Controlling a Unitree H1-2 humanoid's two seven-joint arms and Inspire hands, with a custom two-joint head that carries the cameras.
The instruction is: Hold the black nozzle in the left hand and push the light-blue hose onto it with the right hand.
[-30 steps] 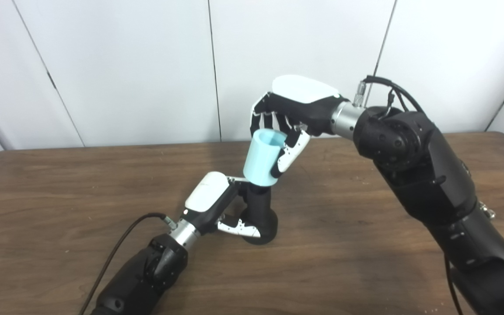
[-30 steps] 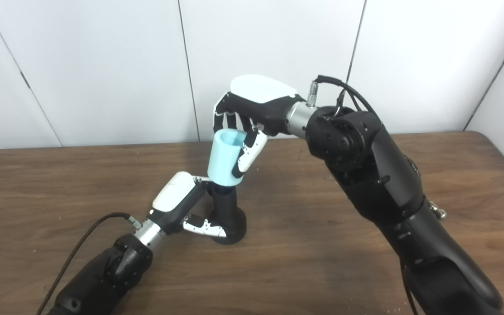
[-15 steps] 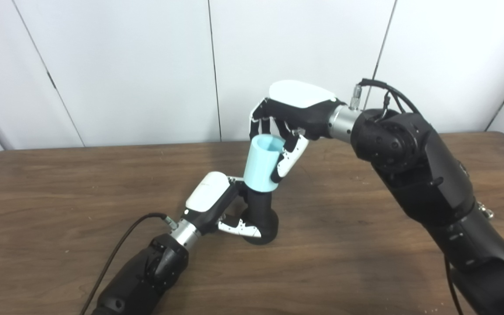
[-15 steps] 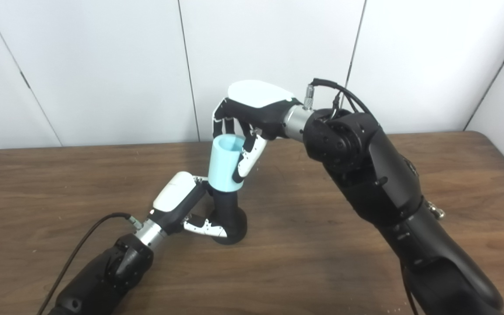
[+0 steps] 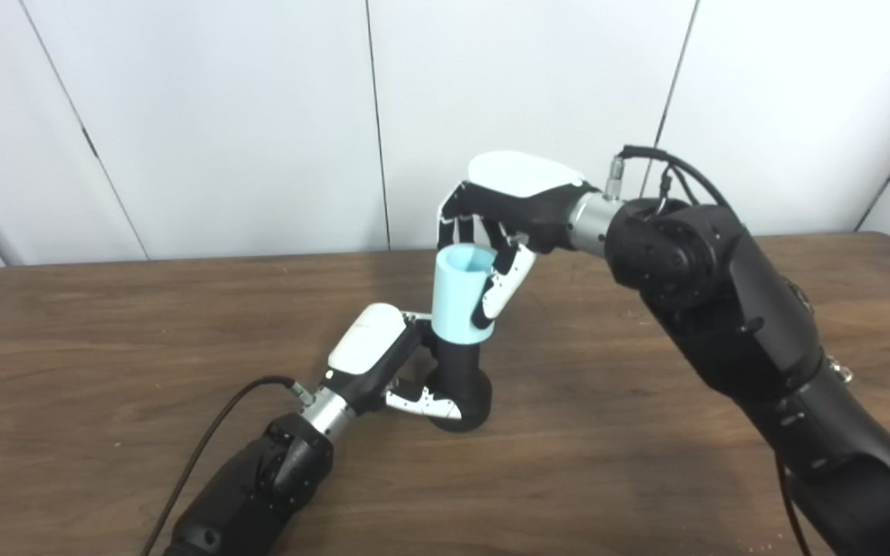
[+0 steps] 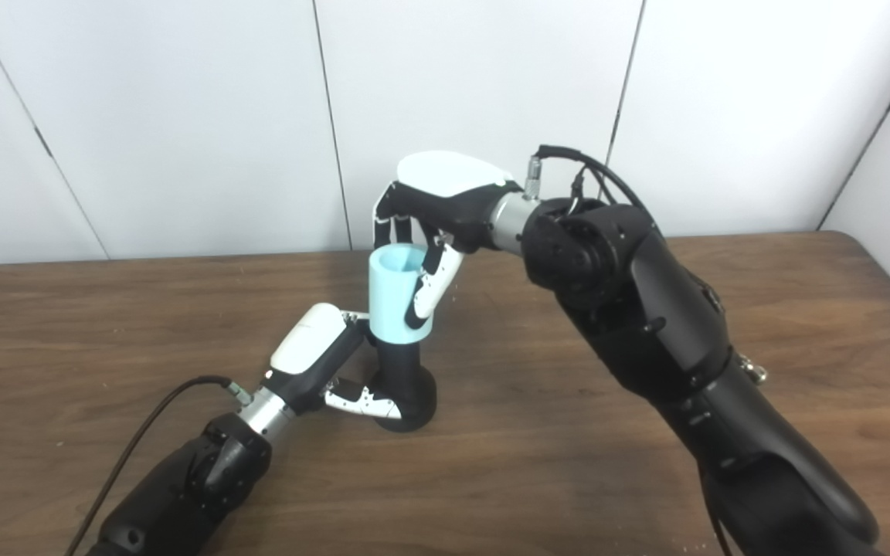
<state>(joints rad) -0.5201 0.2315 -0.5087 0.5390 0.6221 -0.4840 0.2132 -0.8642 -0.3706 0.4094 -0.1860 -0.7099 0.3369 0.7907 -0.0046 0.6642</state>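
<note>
The black nozzle [image 5: 460, 382] stands upright on the wooden table [image 5: 105, 324], its rounded base resting on the top. My left hand [image 5: 383, 363] is shut on the nozzle low down, fingers wrapped round its stem and base. The light-blue hose [image 5: 460, 293], a short open-topped tube, sits over the nozzle's upper end, nearly upright. My right hand [image 5: 503, 232] comes from above and is shut on the hose, thumb down its right side and fingers behind its rim. The nozzle's tip is hidden inside the hose.
A black cable [image 5: 205, 448] runs from my left wrist to the bottom edge. White wall panels [image 5: 221, 116] stand behind the table's far edge. My right arm [image 5: 738, 332] spans the right part of the table.
The right hand has shifted left and down, bringing the hose from a tilt to nearly upright and lower over the nozzle. The left hand and nozzle have stayed put.
</note>
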